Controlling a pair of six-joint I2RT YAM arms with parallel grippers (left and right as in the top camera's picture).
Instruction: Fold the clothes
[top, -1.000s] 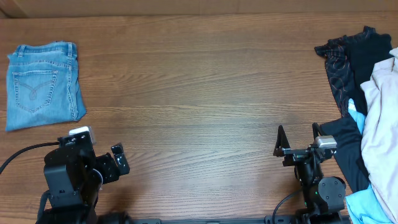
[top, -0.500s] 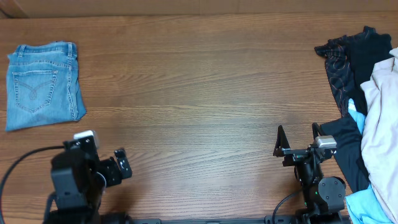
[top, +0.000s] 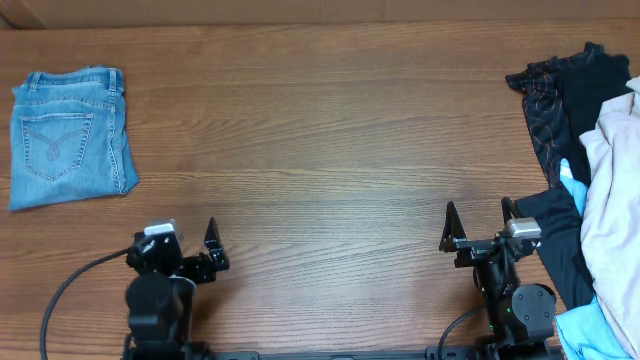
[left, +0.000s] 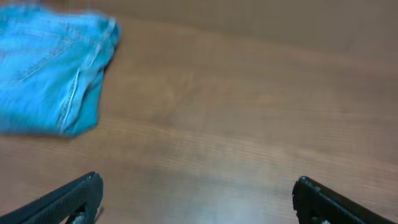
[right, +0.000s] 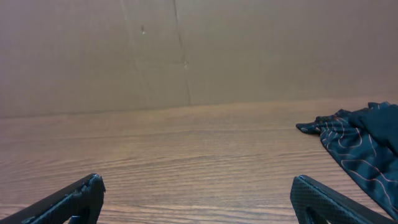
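Note:
The clothes, a pair of light blue denim jeans (top: 70, 135), lie folded into a compact stack at the table's far left, back pocket and waistband facing up. The left wrist view shows them blurred at its upper left (left: 53, 74). My left gripper (top: 186, 236) sits near the front edge, to the right of and nearer than the jeans, well apart from them. It is open, with only bare wood between its fingers (left: 198, 180). My right gripper (top: 478, 212) is open over bare table at the front right (right: 198, 180), holding nothing.
A heap of other garments fills the right edge: a dark patterned garment (top: 545, 100), also visible to the right wrist camera (right: 354, 140), a beige cloth (top: 610, 190) and a light blue piece (top: 590, 330). A cardboard wall (right: 186, 50) backs the table.
My left arm has shifted rightwards along the front edge and swung its gripper round towards the far side. The right arm and the jeans have stayed put.

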